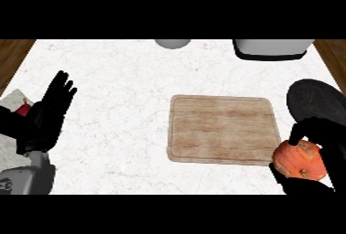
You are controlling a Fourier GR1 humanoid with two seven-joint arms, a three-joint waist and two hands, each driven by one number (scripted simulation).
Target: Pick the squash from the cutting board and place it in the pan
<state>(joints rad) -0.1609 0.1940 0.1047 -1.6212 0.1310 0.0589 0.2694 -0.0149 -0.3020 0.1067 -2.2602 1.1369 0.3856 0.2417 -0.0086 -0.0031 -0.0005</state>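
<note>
An orange squash point(302, 158) sits in my right hand point(312, 132) at the lower right, just past the right edge of the wooden cutting board point(222, 129). The black fingers curl over its top and the thumb wraps it from below. The dark round pan point(317, 98) lies right behind that hand, at the counter's right side. The board's top is bare. My left hand point(49, 114) rests open at the left, fingers pointing up, well away from the board.
A grey round object point(173, 43) shows at the counter's far edge and a light container with a dark base point(272, 49) at the far right. Something red point(23, 109) peeks out behind the left hand. Wooden floor flanks the white counter.
</note>
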